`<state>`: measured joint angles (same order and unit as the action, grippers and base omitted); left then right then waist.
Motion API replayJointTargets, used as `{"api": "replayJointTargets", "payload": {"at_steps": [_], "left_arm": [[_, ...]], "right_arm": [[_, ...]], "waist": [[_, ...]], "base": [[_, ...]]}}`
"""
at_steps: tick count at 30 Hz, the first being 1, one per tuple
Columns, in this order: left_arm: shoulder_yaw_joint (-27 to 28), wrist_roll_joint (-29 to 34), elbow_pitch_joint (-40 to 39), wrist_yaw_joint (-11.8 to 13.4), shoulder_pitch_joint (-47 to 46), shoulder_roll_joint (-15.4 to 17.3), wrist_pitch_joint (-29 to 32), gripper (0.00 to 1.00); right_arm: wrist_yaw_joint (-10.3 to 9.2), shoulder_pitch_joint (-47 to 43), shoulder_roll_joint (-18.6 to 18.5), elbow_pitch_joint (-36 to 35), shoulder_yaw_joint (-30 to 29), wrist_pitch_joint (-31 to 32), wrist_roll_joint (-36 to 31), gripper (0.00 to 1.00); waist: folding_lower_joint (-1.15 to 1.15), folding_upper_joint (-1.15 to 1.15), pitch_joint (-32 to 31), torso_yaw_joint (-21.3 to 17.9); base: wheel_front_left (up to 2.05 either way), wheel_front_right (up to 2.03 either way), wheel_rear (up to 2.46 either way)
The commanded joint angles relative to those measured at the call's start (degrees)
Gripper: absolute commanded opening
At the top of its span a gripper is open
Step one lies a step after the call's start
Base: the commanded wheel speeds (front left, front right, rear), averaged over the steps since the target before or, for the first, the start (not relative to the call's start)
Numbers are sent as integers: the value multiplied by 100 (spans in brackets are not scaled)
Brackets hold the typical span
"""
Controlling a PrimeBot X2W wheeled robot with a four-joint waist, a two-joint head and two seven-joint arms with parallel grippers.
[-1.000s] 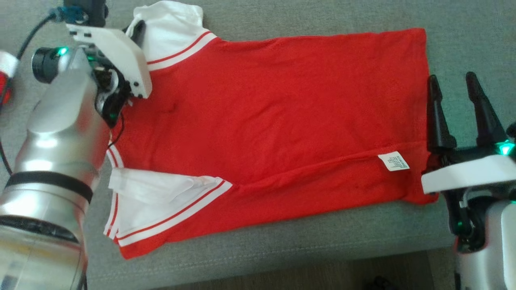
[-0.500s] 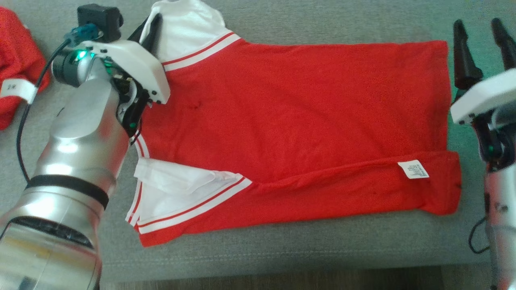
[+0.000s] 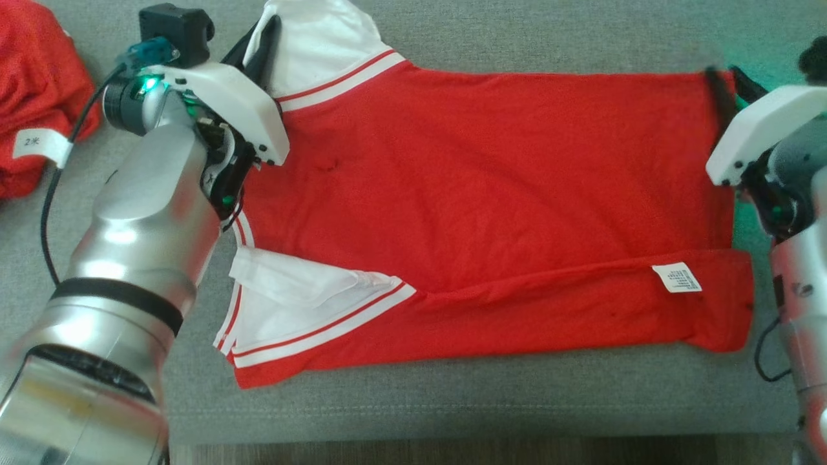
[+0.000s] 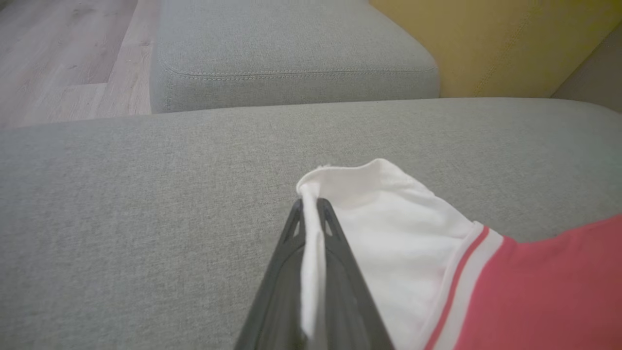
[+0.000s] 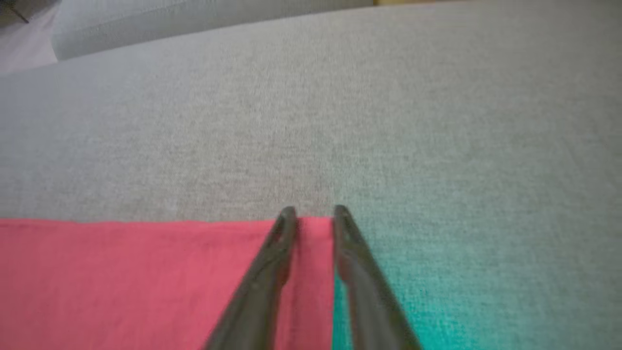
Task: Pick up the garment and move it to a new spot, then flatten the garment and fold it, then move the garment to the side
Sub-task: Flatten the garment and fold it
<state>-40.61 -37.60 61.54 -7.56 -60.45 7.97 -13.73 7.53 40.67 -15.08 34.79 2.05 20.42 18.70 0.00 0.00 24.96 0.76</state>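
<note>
Head view showed the shirt (image 3: 491, 194) lying flat on the sofa (image 3: 452, 413). Left fingers (image 4: 335, 238) were clamped on its white sleeve (image 4: 388, 218); right fingers (image 5: 272, 262) stood apart over the hem corner (image 5: 313, 233). Probably starting the fold; next, the right must pinch.

Left arm (image 3: 142, 213) (silver forearm, white wrist housing) reached from the near left toward the far side. Left gripper (image 4: 309, 201) was clamped, its fingers pressed together on a white fold of the garment (image 4: 388, 233). Right arm (image 3: 798, 290) stood at the right edge, wrist angled toward the far left. Right gripper (image 5: 314, 211) had its fingers narrowly parted, tips level.
</note>
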Motion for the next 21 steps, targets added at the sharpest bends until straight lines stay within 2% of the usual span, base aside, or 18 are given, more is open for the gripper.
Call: {"api": "replayJointTargets", "payload": {"at_steps": [1,10,13,17,21], "left_arm": [[86,-69,-156,8,-258,274,-75,0],[223,-180,-616,8,-342,561,-124,0],[312,-133,-781,8,-274,617,-125,0],[548,17,-1316,26,43,701,-126,0],[825,273,-2201,138,668,853,-126,0]], "right_arm": [[-4,124,-62,-147,92,-137,69,0],[-4,298,-83,-400,43,-953,193,0],[-4,246,-76,-458,45,-1020,211,0],[-4,-11,-52,-712,108,-1089,285,0],[-4,-525,-44,-1196,139,-1084,454,0]], "waist": [[0,0,-4,11],[0,0,-64,34],[0,0,-107,35],[0,0,-198,44],[0,0,-273,58]], "base": [[0,0,0],[0,0,0],[0,0,0],[0,0,0],[0,0,0]]}}
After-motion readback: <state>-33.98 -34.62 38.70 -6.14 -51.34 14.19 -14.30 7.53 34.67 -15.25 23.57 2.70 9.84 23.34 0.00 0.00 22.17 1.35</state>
